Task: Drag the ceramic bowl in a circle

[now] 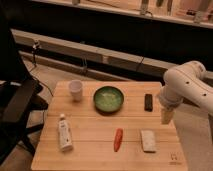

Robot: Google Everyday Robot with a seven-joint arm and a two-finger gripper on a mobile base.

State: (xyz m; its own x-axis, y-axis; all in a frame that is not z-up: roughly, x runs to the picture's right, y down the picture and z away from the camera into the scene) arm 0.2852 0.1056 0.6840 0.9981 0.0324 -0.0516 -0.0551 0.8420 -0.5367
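The ceramic bowl (pixel 108 98) is round, shallow and green with a dark rim. It sits on the wooden table (pixel 100 150) at the back middle, empty. My gripper (pixel 166 118) hangs from the white arm (pixel 187 85) at the right side of the table, pointing down. It is well to the right of the bowl, beyond a small black object (pixel 148 101), and touches nothing I can see.
A small white cup (pixel 75 89) stands left of the bowl. A white tube (pixel 64 132) lies front left, a red chilli-like object (pixel 118 139) front middle, a pale block (pixel 148 140) front right. A black chair (pixel 17 107) stands left of the table.
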